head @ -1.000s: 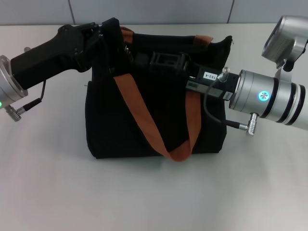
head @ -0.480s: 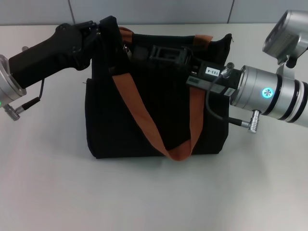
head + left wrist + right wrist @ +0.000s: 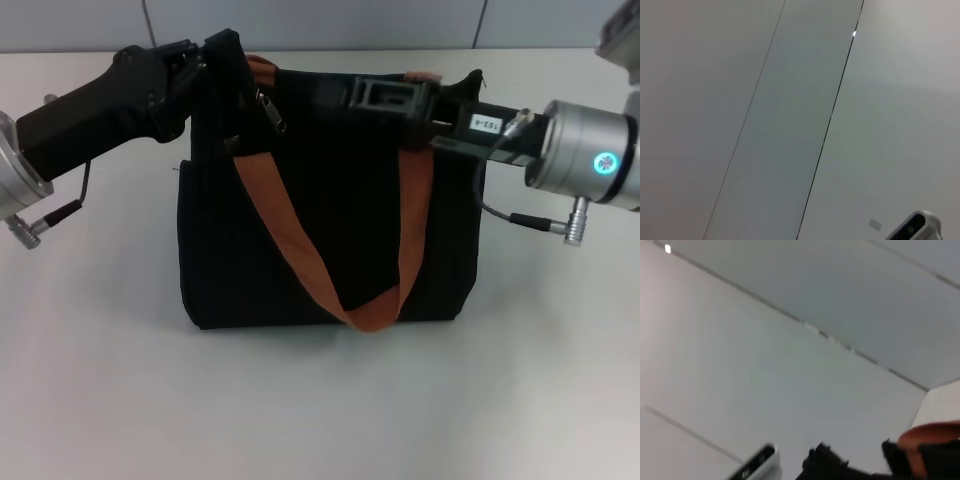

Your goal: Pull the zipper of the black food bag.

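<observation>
Jaws: left gripper (image 3: 222,62) clamps bag (image 3: 320,250) corner at 10 o'clock; right gripper (image 3: 385,97) state unclear, zipper (image 3: 272,110) lies toward 9, track left-right.

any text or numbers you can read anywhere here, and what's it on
"103-4", roughly: small white label on the right arm just behind the right pincer, over the bag top; the digits are too small to be sure.
No other text is visible on the bag, the table or the left arm.
</observation>
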Robot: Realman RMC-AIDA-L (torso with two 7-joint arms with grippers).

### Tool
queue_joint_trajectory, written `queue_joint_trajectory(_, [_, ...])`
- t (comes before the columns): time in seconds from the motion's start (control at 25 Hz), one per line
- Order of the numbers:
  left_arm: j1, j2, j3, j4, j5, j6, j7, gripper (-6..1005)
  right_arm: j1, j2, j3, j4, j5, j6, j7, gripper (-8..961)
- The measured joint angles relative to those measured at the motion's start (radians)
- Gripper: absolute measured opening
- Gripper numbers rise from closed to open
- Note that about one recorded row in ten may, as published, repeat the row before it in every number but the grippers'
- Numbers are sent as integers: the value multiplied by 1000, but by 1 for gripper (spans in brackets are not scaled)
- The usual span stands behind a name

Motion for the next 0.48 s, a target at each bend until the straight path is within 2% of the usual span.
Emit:
queue_joint_trajectory(0.2, [-6,-2,1,-2,0,2,-3,21,42,0,-72,-3,0,13,2,277])
queue_joint_trajectory(0.48, [-12,-2,-1,-10,0,7,-5,21,38,0,-93,-30,0,52,3,270])
